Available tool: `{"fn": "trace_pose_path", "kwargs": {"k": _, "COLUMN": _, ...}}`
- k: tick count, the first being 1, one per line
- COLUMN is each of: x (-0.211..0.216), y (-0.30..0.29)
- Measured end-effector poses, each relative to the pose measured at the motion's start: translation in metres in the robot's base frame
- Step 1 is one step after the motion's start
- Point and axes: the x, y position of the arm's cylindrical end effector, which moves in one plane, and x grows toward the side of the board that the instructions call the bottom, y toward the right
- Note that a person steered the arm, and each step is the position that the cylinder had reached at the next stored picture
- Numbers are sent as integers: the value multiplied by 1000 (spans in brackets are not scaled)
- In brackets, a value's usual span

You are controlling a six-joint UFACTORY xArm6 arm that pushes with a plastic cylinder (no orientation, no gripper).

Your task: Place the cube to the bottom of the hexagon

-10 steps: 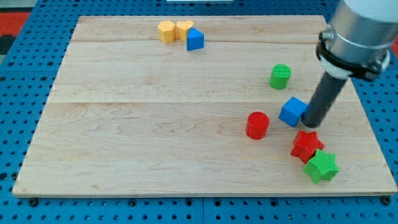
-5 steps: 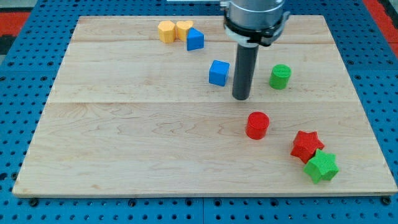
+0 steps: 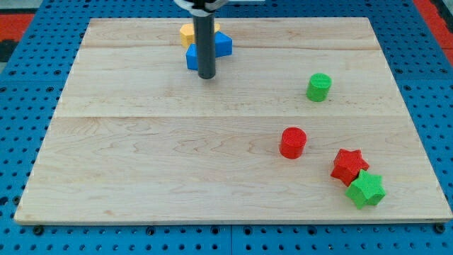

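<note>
The blue cube (image 3: 191, 58) lies near the view's top, just below the yellow hexagon (image 3: 186, 30) and touching or almost touching it. My rod stands over the cube's right side and hides part of it. My tip (image 3: 207, 76) rests on the board at the cube's lower right. The rod also hides most of the yellow heart to the right of the hexagon.
A second blue block (image 3: 224, 44) sits just right of the rod. A green cylinder (image 3: 318, 87) stands at the right. A red cylinder (image 3: 292, 142), a red star (image 3: 348, 166) and a green star (image 3: 366, 189) lie at the lower right of the wooden board (image 3: 141, 156).
My tip has swept from the right side up and left, pushing the blue cube from beside the red star to just below the yellow hexagon. The other blocks have not moved.
</note>
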Motion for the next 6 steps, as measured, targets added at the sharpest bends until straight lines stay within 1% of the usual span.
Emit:
{"fn": "trace_pose_path", "kwargs": {"k": 1, "x": -35, "y": -9}}
{"fn": "trace_pose_path", "kwargs": {"k": 5, "x": -28, "y": -8}}
{"fn": "trace_pose_path", "kwargs": {"k": 6, "x": -20, "y": 8}}
